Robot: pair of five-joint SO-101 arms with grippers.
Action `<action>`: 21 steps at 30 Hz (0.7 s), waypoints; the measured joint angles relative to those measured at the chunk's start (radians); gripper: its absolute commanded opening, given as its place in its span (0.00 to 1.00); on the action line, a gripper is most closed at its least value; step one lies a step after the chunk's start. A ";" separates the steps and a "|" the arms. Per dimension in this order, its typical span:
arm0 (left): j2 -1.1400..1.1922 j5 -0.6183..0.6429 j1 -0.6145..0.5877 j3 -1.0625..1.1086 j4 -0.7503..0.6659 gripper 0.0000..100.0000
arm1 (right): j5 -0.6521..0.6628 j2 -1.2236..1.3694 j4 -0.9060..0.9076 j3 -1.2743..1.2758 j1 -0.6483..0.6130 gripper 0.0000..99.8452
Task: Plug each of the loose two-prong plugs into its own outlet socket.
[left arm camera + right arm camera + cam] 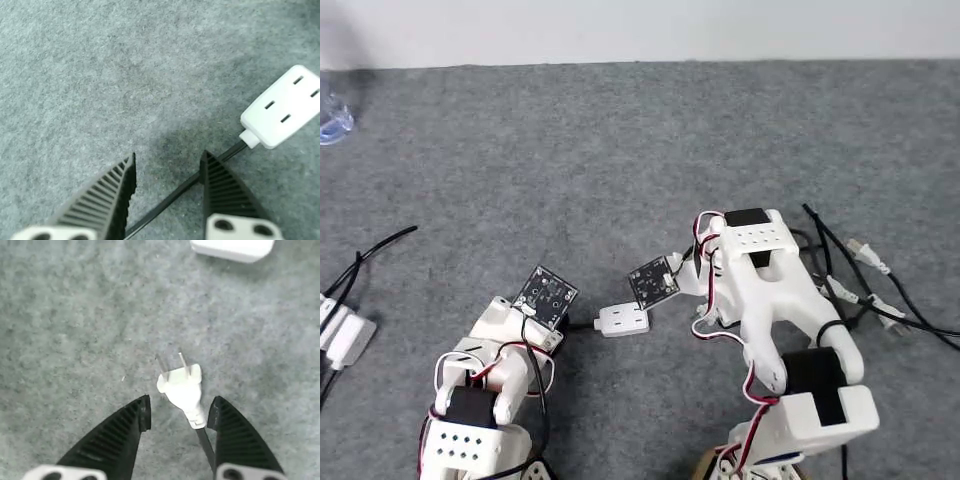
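- Fingers (115, 197) of the left gripper (169, 157) stand wide apart and empty, either side of the black cord (165, 202); the outlet (282, 107) lies just beyond.
- Spread open too, the right gripper (181, 400) grips nothing; a plug (181, 382) lies on the carpet (75, 315) between its tips, prongs toward the outlet.

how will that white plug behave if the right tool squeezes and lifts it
The plug looks small and hard, so probably light and stiff. Its smooth tapered body might twist in a grip. The cord looks thin and floppy, likely to trail and tug.
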 measured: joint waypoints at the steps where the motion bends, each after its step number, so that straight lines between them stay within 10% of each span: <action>1: 0.000 0.000 0.000 0.000 0.000 0.20 | 0.003 0.000 0.000 0.000 0.000 0.18; 21: 0.000 0.000 0.000 0.000 0.000 0.20 | 0.086 -0.034 -0.210 0.190 -0.011 0.17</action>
